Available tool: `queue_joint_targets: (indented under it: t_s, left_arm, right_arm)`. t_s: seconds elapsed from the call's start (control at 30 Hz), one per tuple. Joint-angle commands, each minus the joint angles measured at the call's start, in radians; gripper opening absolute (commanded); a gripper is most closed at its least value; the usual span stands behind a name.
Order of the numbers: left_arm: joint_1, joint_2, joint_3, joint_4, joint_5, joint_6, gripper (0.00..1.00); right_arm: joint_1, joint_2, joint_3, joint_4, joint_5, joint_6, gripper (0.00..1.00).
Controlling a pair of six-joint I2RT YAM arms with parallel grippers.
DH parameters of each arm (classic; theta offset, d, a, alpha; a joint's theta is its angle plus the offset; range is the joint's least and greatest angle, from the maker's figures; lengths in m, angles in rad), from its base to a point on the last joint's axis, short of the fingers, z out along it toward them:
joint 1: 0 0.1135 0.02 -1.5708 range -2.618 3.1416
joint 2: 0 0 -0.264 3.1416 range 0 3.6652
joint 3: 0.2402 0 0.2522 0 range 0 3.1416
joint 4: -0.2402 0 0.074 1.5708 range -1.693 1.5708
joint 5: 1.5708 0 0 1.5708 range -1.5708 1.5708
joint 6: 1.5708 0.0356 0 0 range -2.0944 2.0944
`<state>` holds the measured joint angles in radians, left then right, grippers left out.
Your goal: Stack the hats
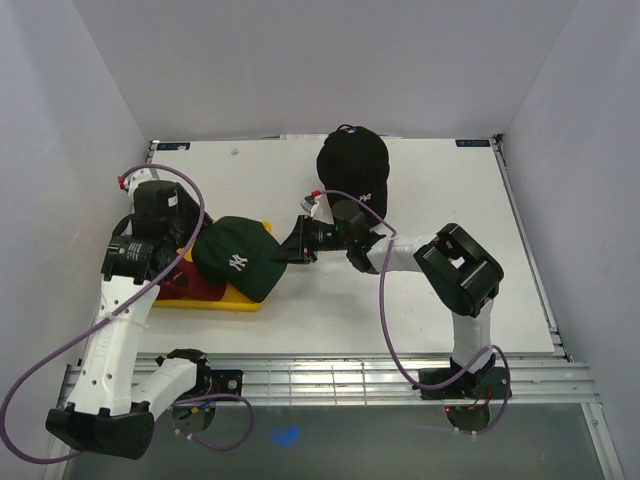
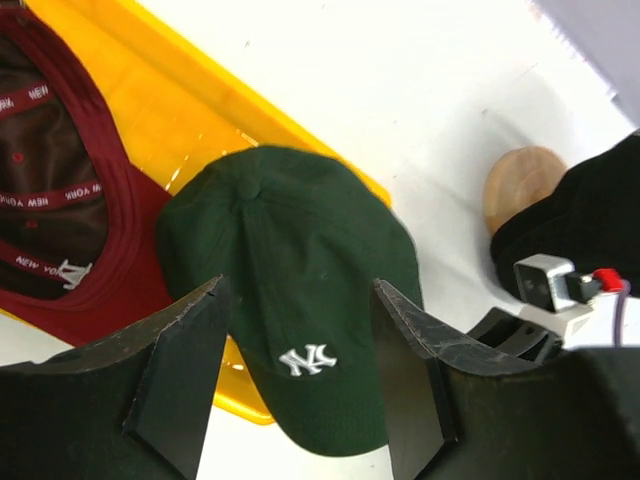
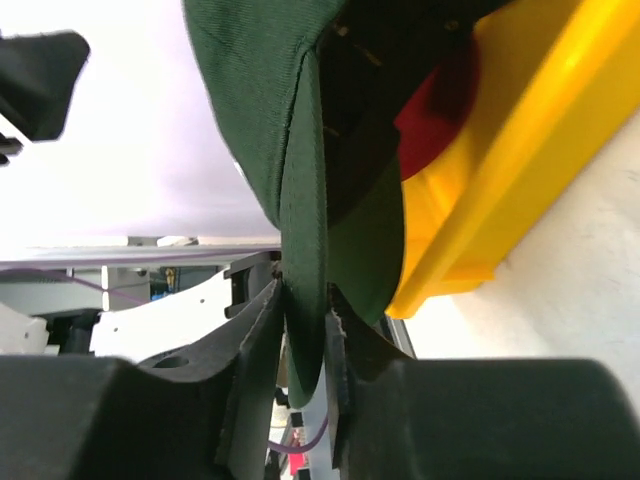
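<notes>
A dark green cap [image 1: 238,258] with a white NY emblem lies tilted over the yellow tray's right end. My right gripper [image 1: 283,252] is shut on its brim; in the right wrist view the brim [image 3: 305,300] is pinched edge-on between the jaws of the gripper [image 3: 308,340]. A red cap [image 2: 60,200] lies upside down in the tray, partly under the green cap [image 2: 290,260]. A black cap [image 1: 352,160] with a white emblem sits on the wooden stand [image 2: 520,180]. My left gripper [image 2: 300,385] is open and empty, hovering above the green cap.
The yellow tray [image 1: 215,298] sits at the left of the white table [image 1: 450,230], near the front edge. The right arm's wrist [image 2: 560,285] is close to the left gripper. Grey walls enclose the table on three sides.
</notes>
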<state>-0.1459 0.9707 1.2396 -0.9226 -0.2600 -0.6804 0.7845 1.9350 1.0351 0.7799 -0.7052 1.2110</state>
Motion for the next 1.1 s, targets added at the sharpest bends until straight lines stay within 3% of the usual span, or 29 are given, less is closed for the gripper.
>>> queue_joint_targets:
  t_s: [0.0, 0.23, 0.33, 0.77, 1.07]
  left_arm:
    - [0.003, -0.001, -0.063, 0.047, 0.021, -0.007, 0.68]
    - [0.003, -0.009, -0.213, 0.116, 0.030, -0.016, 0.66]
    - [0.003, -0.012, -0.249, 0.134, 0.036, -0.019, 0.66]
    - [0.003, -0.024, -0.278, 0.166, 0.070, 0.004, 0.65]
    - [0.003, -0.047, -0.289, 0.162, 0.056, 0.053, 0.65]
  right_arm:
    - [-0.010, 0.024, 0.012, -0.022, 0.030, 0.010, 0.29]
    - [-0.007, -0.005, -0.032, -0.027, 0.162, 0.004, 0.58]
    - [-0.001, -0.054, -0.090, 0.002, 0.231, 0.002, 0.64]
    - [0.142, -0.179, -0.357, 0.202, 0.584, 0.169, 0.68]
    - [0.266, -0.071, -0.304, 0.255, 0.742, 0.234, 0.66]
